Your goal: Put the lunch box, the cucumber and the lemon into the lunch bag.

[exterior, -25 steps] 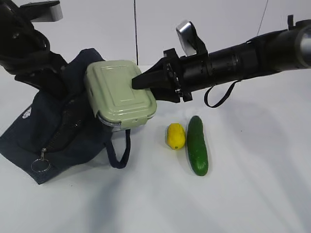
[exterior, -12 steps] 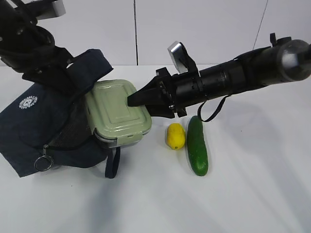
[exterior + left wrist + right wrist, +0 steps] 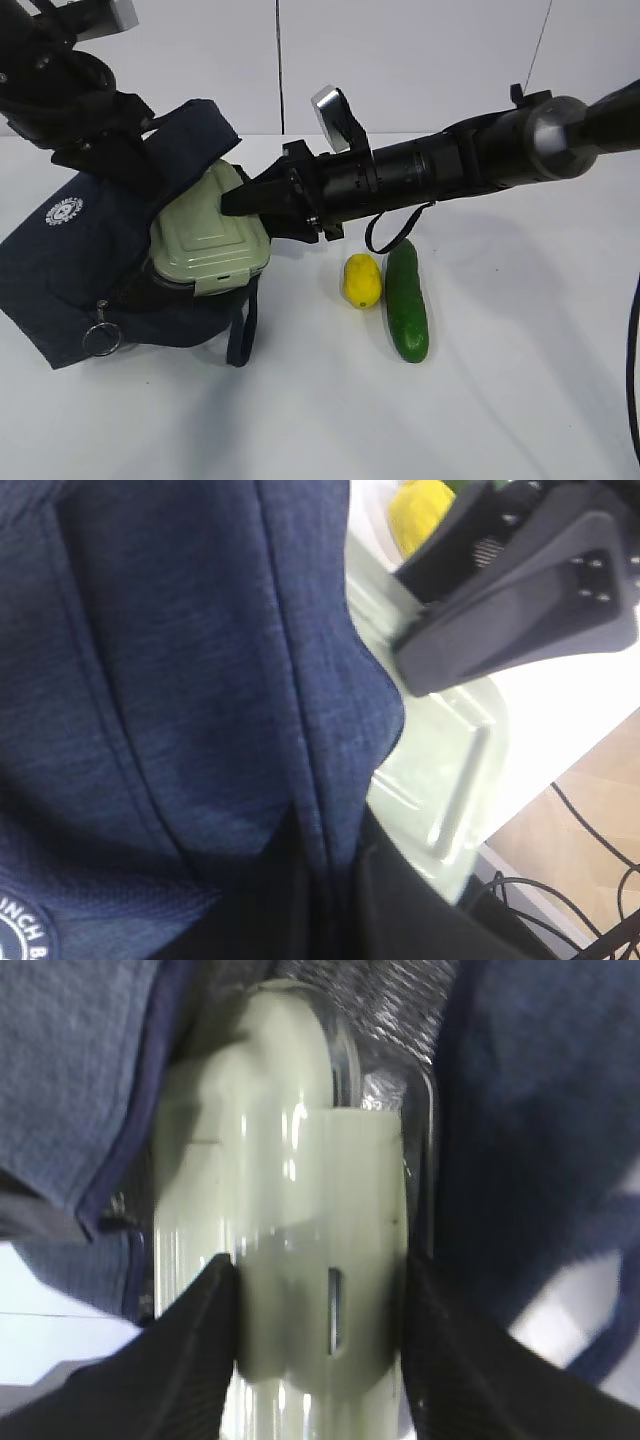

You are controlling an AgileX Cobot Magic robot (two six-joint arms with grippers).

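Exterior view: the bag (image 3: 80, 270) lies on its side at the left of the white table (image 3: 500, 400), its mouth facing right. The left arm (image 3: 70, 90) comes down onto the bag's raised upper flap, but its gripper is hidden by arm and fabric here. The box (image 3: 210, 240), tilted, sits partway inside the mouth, its right end still outside. The right gripper (image 3: 232, 207) reaches in from the right and clamps that end, one finger lying across the green lid. A metal ring pull (image 3: 101, 340) hangs at the bag's lower front, and one loop handle (image 3: 243, 335) trails on the table below the box. The lemon (image 3: 361, 281) and the cucumber (image 3: 406, 301) lie side by side to the right, just beside each other and apart from the bag.

Left wrist view: navy fabric fills most of the frame, pinched into a fold at the bottom edge where the left gripper is closed tight on the flap. Beyond it show the pale lid and a dark finger of the right gripper.

Right wrist view: both black fingers (image 3: 190, 1350) press on opposite sides of the box, about half spread, with bag fabric on either side.
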